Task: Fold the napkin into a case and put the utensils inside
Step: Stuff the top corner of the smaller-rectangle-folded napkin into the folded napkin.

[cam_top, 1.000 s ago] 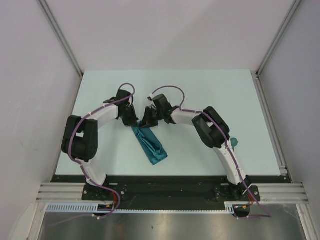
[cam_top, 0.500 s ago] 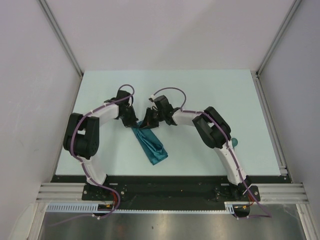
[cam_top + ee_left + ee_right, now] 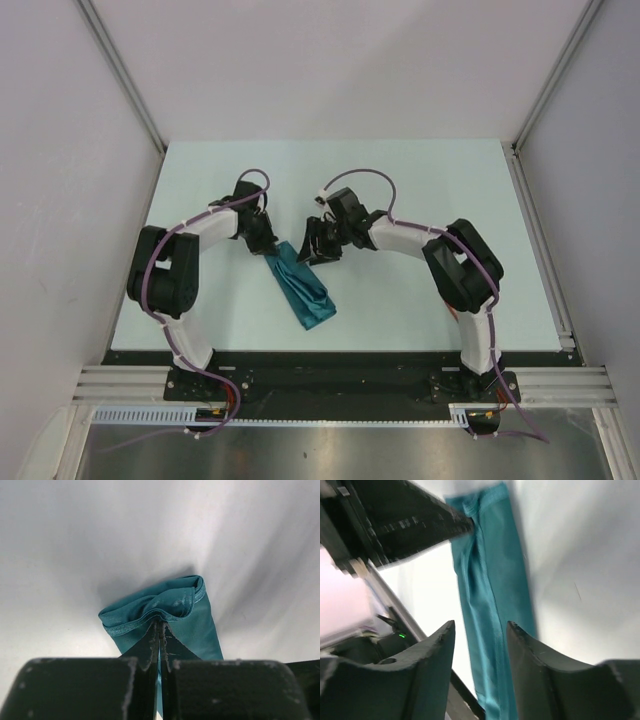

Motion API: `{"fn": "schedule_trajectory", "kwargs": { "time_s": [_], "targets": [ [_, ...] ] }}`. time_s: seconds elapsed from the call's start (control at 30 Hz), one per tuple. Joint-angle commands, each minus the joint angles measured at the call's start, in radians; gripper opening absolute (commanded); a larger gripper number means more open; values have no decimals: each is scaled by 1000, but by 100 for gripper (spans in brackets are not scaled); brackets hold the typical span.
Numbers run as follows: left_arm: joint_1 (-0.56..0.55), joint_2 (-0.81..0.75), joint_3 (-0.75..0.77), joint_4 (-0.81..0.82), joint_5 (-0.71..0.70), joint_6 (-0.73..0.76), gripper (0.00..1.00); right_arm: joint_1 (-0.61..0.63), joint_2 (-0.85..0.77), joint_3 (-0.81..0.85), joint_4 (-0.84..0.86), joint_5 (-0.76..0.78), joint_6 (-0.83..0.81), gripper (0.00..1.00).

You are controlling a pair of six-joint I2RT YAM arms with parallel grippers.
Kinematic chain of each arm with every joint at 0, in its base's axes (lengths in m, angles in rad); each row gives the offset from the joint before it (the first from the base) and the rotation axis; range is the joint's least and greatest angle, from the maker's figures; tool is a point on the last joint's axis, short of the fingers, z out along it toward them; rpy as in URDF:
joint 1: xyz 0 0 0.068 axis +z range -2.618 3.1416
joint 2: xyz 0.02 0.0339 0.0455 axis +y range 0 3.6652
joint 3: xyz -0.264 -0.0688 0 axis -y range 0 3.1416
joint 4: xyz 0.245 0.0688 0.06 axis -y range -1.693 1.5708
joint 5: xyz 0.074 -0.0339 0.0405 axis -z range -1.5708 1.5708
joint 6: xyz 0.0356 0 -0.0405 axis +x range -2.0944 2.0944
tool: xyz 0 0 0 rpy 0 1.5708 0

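Left tool (image 3: pixel 159 626) pinching case (image 3: pixel 175 600) mouth; right tool (image 3: pixel 480 627) agape, empty; pale table (image 3: pixel 420 180), white walls (image 3: pixel 330 60).

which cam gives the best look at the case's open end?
Left wrist: the case shows its mouth centre frame, hem visible, the left gripper pinching its near lip. Top external shows the whole strip, small. Right wrist shows its length, blurred, not the opening.
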Motion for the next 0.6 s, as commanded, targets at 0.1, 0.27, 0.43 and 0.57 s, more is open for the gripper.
{"fn": "schedule_trajectory", "kwargs": {
  "time_s": [0.1, 0.27, 0.43, 0.57],
  "targets": [
    [-5, -33, -18, 28, 45, 1, 0, 76, -109, 2, -297, 172, -262, 59],
    [-5, -26, -18, 25, 42, 5, 0, 119, -114, 22, -373, 259, -345, 60],
    [-5, -25, -20, 25, 41, 5, 0, 152, -106, 37, -404, 321, -353, 55],
    [-3, -27, -19, 22, 38, 7, 0, 165, -97, 48, -418, 356, -350, 42]
  ]
}}
